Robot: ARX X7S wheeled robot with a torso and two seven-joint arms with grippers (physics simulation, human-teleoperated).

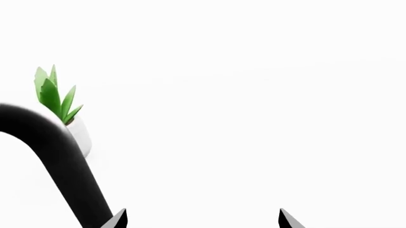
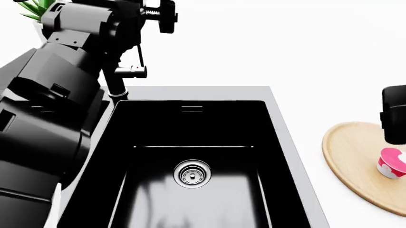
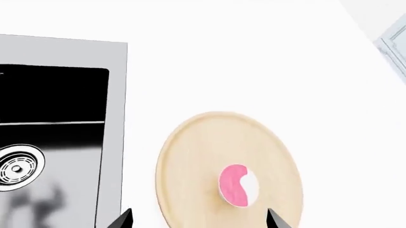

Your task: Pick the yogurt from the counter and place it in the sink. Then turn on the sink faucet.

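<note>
The yogurt (image 2: 391,162), a small pink-red cup with a white top, stands on a round wooden board (image 2: 355,166) on the white counter (image 2: 343,57), right of the black sink (image 2: 190,142). The right wrist view shows it from above (image 3: 239,185), just ahead of my open, empty right gripper (image 3: 199,219). Only a black part of the right arm (image 2: 394,114) shows in the head view, above the cup. The black faucet (image 2: 117,78) with its side lever (image 2: 133,70) stands at the sink's back left. My left gripper (image 1: 201,219) is open and empty beside the faucet pipe (image 1: 63,161).
A green plant in a white pot (image 1: 70,121) stands behind the faucet. The steel drain (image 2: 191,173) lies on the basin floor. My bulky left arm (image 2: 57,104) covers the counter left of the sink. The wooden board (image 3: 228,175) lies close to the sink rim (image 3: 114,118).
</note>
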